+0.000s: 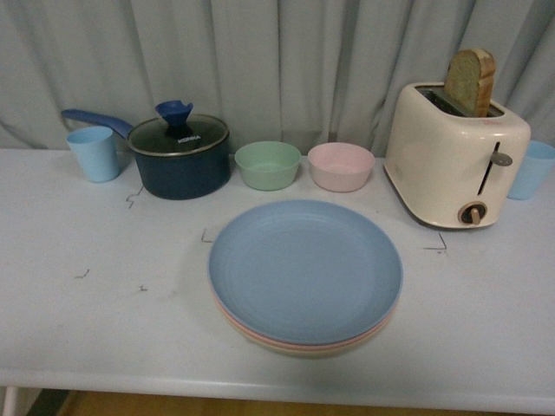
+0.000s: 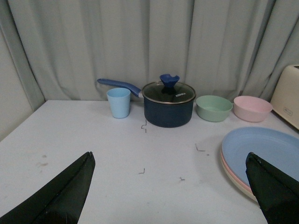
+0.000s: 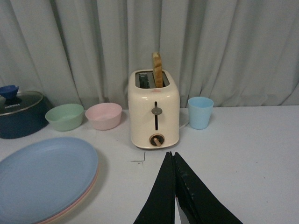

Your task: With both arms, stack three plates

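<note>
Where the three round, shallow matte plates (image 1: 305, 270) sit stacked — blue on top — left claw (image 2: 170, 186) gapes wide beside them, right claw (image 3: 174, 186) pinched closed nearby, both empty.

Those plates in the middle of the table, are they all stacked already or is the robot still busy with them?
It looks done. The blue plate lies on top, with a pink plate's edge and a beige plate's edge showing beneath it, so all three sit in one pile. Nothing is in hand: the left gripper is open and empty, and the right gripper is shut on nothing, both away from the pile. Nothing seems left.
</note>
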`<state>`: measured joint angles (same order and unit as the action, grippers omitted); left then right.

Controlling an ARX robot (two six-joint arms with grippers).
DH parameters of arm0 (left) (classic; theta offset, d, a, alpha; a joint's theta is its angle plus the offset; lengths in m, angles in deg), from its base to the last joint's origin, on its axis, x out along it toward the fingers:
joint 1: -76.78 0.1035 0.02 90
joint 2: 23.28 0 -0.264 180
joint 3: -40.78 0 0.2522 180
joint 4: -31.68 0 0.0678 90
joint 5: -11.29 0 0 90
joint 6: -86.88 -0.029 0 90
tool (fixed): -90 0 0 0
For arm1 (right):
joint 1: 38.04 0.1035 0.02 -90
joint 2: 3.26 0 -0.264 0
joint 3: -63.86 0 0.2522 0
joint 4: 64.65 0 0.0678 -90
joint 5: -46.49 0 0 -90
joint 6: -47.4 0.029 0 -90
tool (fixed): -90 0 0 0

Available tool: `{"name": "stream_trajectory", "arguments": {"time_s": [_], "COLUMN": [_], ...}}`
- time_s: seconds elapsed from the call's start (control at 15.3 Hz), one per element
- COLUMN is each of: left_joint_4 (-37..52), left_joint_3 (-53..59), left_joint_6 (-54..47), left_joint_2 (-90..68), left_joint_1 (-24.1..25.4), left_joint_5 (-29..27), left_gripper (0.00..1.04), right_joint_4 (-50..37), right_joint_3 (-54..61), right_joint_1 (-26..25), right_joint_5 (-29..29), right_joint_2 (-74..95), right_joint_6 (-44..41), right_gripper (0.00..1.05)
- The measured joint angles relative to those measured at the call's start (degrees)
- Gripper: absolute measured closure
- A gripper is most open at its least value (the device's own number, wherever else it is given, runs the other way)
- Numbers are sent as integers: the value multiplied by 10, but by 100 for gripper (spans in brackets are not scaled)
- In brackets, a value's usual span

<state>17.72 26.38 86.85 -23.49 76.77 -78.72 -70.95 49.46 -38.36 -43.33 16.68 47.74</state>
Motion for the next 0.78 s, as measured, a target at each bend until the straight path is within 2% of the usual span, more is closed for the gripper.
{"name": "stream_trajectory", "arguments": {"time_s": [0.52, 0.59, 0.78], "left_joint_4": [0, 0, 0], "left_joint_3": [0, 0, 0], "left_joint_6": [0, 0, 0], "left_joint_2": [0, 0, 0], "left_joint_1": [0, 0, 0], "left_joint_5": [0, 0, 0], "left_gripper": [7, 7, 7], "right_joint_4": [118, 198, 203], "right_joint_3": [0, 0, 0], "right_joint_1": [0, 0, 0], "right_joint_5": [0, -2, -2], "right_joint_2": [-112, -166, -197], "right_joint_6": [0, 0, 0], "right_gripper": [103, 103, 103]}}
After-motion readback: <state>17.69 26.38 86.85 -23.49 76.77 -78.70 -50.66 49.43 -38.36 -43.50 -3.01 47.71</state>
